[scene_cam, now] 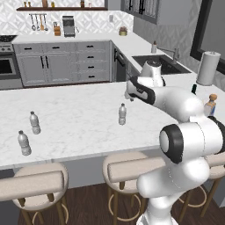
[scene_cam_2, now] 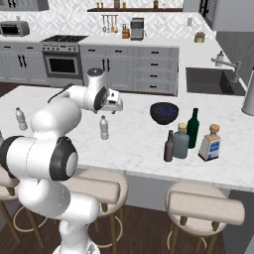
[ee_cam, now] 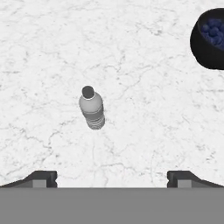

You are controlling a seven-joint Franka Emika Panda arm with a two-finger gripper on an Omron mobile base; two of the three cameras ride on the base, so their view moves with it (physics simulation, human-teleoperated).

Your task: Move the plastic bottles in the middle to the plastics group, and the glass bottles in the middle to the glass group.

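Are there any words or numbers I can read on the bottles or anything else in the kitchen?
No text can be read anywhere.
Squarish clear bottle: it has a blue label, too small and blurred to read.
Water bottle: no words visible.
Green wine bottle: no words visible.

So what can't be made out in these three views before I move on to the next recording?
- Dark green wine bottle: left base view, the arm hides all but its top.
- Clear squarish bottle with blue label: left base view, lower part behind the arm.
- Second small clear ribbed water bottle: right base view, the arm blocks it; one shows.
- Black bowl: hand view, cut by the right edge.
- Shelf items: too small.
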